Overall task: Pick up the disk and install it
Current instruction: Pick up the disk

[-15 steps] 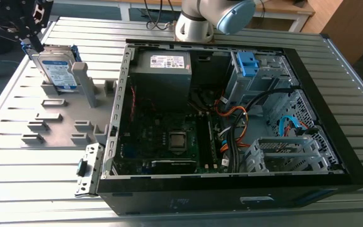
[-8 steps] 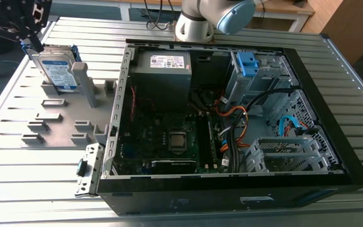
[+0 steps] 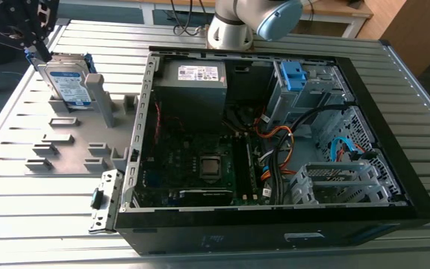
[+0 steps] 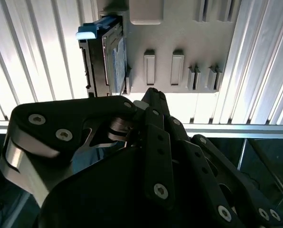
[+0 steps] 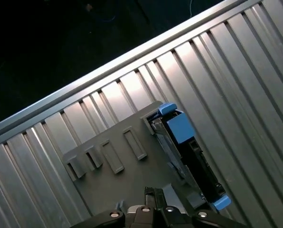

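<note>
Although the gripper [image 3: 34,46] hangs right over the disk [image 3: 67,81], the task looks to be at its very start. In the exterior view the disk stands on edge in a slot of the grey rack [image 3: 65,154]. The rack lies on the slatted metal table [image 3: 43,224], at the exterior view's left of the open computer case [image 3: 275,238]. The disk's white-and-blue label faces the camera, and its blue frame shows along the top edge.

The gripper's black body is above the disk's upper corner and close to it. Whether it touches the disk cannot be told, nor whether the gripper is open or closed.

In the second wrist view the disk [image 4: 106,57] sits upright against the rack [image 4: 179,28], just ahead of the gripper [image 4: 148,102]. In the first wrist view the disk [image 5: 182,152] likewise rests in its slot on the rack [image 5: 127,171], with the gripper [image 5: 155,211] near one end of it.

Nothing suggests the disk is lifted, since its lower edge is down in the rack. Inside the case, the metal drive cage [image 3: 308,92] with its blue latch [image 3: 293,73] is well apart from the disk. On this showing, the pick-up is not yet done and the whole of the installation remains.
</note>
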Robot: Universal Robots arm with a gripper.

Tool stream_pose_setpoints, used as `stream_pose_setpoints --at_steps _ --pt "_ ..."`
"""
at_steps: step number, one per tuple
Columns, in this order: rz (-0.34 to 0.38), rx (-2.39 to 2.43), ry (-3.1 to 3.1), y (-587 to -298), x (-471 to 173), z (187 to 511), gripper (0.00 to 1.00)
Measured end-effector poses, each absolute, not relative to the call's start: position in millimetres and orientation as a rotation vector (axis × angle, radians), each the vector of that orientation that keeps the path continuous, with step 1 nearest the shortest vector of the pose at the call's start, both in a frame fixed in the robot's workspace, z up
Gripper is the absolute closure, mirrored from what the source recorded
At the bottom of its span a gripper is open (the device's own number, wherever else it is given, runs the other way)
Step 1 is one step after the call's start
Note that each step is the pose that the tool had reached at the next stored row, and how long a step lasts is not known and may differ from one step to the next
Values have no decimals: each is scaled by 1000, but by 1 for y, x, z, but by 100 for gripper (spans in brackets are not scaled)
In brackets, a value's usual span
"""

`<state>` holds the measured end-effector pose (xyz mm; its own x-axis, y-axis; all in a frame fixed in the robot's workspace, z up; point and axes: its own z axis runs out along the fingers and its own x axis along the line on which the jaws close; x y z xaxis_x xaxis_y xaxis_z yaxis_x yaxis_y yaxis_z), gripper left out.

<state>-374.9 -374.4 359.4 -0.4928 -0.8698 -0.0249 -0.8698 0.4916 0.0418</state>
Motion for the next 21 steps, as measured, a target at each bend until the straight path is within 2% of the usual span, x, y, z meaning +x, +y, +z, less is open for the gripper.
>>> stream_pose_setpoints --at_steps 21 --pt "76 -1882 2521 -374 -375 359 89"
